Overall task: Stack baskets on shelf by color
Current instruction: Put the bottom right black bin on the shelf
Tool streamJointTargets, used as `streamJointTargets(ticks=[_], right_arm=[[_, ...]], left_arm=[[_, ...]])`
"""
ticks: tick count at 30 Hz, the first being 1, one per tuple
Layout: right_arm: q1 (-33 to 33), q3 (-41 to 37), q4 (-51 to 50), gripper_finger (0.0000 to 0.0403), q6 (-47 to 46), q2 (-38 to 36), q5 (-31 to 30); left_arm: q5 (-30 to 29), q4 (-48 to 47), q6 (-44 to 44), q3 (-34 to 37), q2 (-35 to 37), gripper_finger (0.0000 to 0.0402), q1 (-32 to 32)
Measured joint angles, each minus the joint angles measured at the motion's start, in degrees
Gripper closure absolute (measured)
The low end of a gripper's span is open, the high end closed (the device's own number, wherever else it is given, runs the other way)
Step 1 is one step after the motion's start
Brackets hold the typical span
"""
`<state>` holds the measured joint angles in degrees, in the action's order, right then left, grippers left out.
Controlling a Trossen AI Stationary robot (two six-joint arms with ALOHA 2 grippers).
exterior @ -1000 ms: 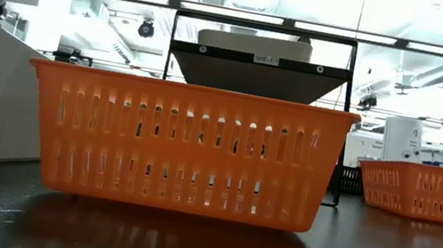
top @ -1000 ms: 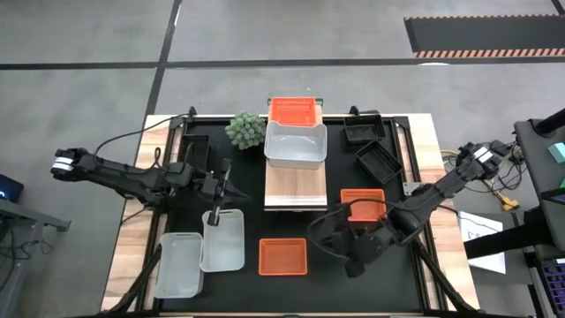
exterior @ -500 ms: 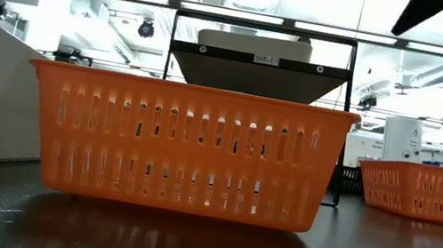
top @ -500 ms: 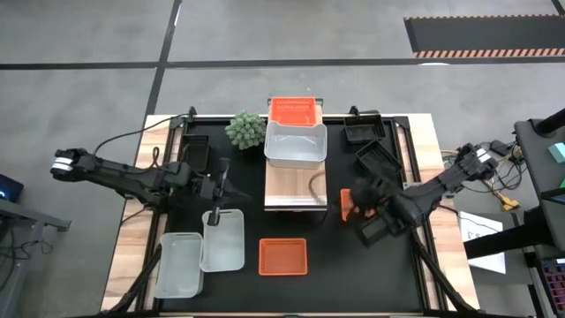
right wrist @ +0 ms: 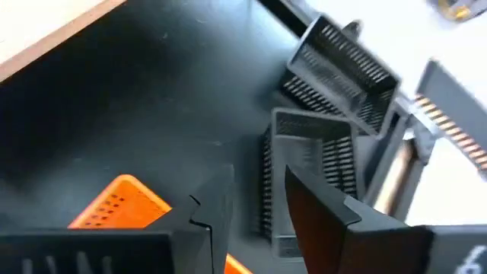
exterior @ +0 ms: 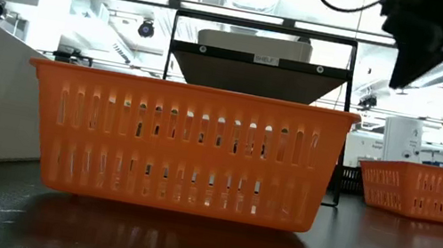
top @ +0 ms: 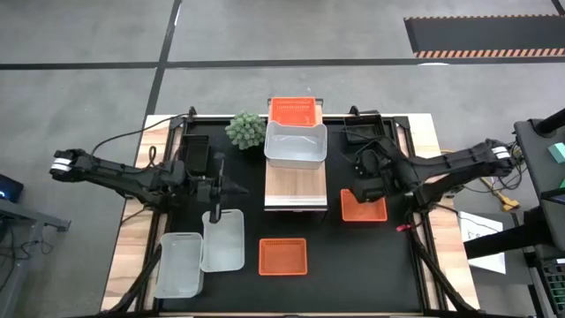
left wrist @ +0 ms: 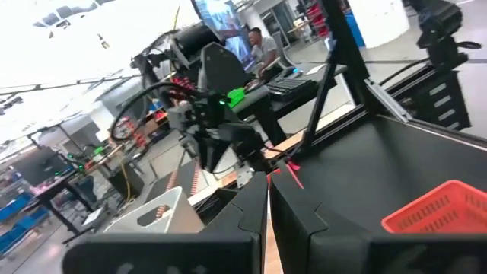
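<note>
In the high view the shelf (top: 296, 181) carries a red-orange basket (top: 294, 110) at its far end and a translucent white basket (top: 296, 146) beside it. On the black mat lie two more red-orange baskets (top: 282, 256) (top: 364, 206), two white baskets (top: 222, 240) (top: 179, 263) and two black baskets, one at the far right (top: 362, 132). My right gripper (top: 365, 174) hangs open above the nearer black basket (right wrist: 304, 164), touching nothing. My left gripper (top: 221, 187) is shut, in the air left of the shelf.
A spiky green plant (top: 245, 130) stands left of the shelf's far end. The low view is filled by the near red-orange basket (exterior: 186, 145), with the shelf (exterior: 259, 58) behind it. Black bare mat lies between the shelf and the near baskets.
My right gripper has swung from the near side of the mat, beside the near red-orange basket, toward the far edge. It has passed over the right red-orange basket and now hangs above the nearer black basket. No basket has moved.
</note>
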<state>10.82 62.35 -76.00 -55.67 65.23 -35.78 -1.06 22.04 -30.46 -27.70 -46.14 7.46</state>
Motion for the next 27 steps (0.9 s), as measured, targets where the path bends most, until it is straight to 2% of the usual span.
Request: streamJointTargets(ticks=[4,7,11,15,23,27], right_arm=[[-0.59,-4.76,6.96,0.0293,0.04,-3.58,5.38],[-0.73,-7.06,8.57,0.0276,-2.19,-5.43,6.5],[-0.73,-8.77,9.01,0.0246,-5.02,-6.79,1.46],[-0.75,-8.66,11.47,0.0233,-10.75,-6.33,-0.05],[-7.24,-8.72,7.97,0.0248,-10.74,-4.13,11.74],[-11.4,-8.77,6.72,0.025,-6.17,-4.07,13.78]], left_arm=[[-1.09,-0.11,-0.06,0.0,0.23,0.04,0.0],[-1.12,-0.15,-0.44,0.0,0.3,0.04,0.0],[-1.16,-0.11,-0.5,0.0,0.34,0.04,0.0],[-1.22,-0.09,-0.86,0.0,0.34,0.04,0.0],[-1.23,0.04,-3.19,0.0,0.45,0.04,0.0],[-1.32,0.03,-3.21,0.0,0.5,0.04,0.0]])
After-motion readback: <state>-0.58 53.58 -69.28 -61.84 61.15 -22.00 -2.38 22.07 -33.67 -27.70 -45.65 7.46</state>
